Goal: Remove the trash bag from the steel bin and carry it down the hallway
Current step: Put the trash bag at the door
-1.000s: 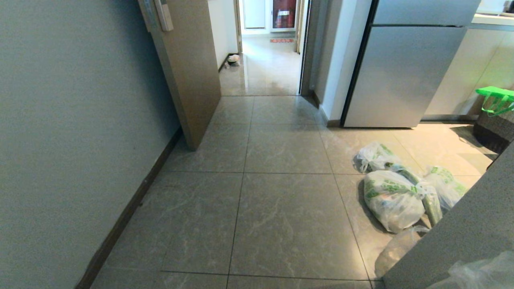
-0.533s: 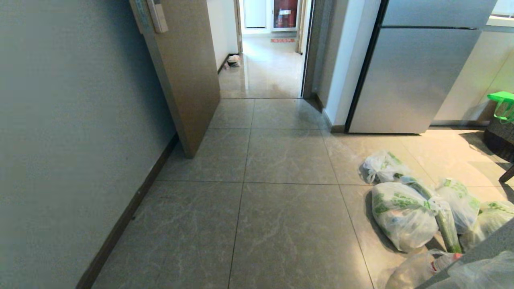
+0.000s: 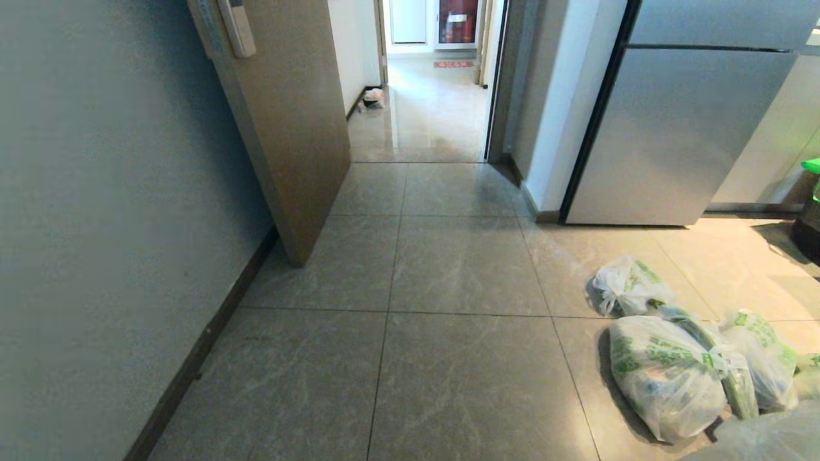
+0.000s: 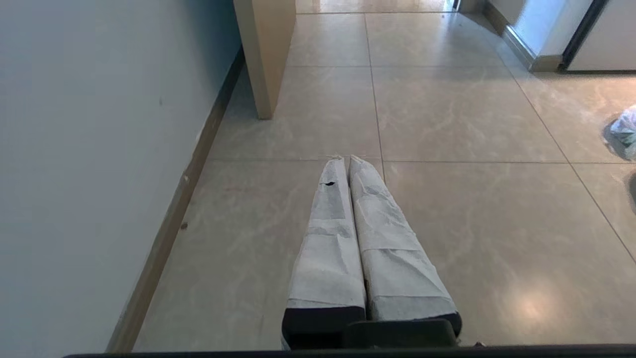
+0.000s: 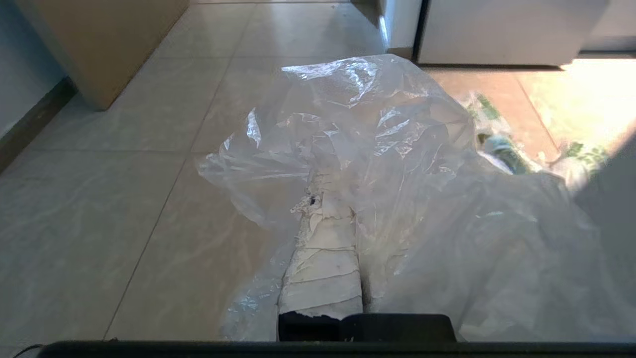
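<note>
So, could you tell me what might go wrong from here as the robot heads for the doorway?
1. The trash bag billows loosely around the shut right gripper; it could slip free or drag.
2. The full bags on the floor lie close on the robot's right and might snag it.
3. The open door narrows the way into the hallway.

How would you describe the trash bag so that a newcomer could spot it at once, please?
Start at the fridge and come down past the white-green bags on the floor. The trash bag hangs from the shut right gripper, off the floor. Unlike those printed bags, it is clear, crinkled and unprinted.
</note>
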